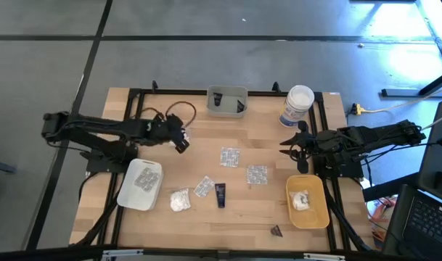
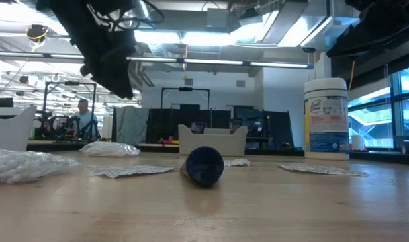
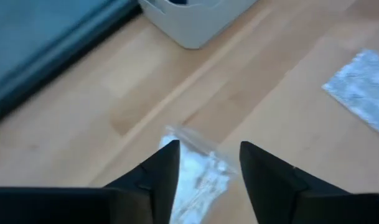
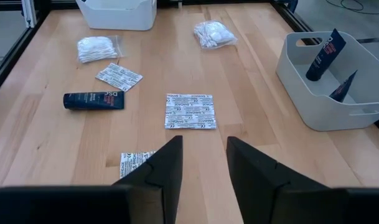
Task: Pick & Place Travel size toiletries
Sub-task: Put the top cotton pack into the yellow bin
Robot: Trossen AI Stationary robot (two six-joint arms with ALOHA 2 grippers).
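My left gripper is open and hovers above a white puffy bundle that lies flat on the table; the low view shows the gripper well above the tabletop. My right gripper is open and empty, beside the white jar. On the wood lie silvery blister packets, a dark tube, another white bundle and a dark cone.
A white tray at the left holds a packet. A yellow tray at the right holds a white bundle. A grey tray at the far edge holds dark tubes. A cable loop lies near the left arm.
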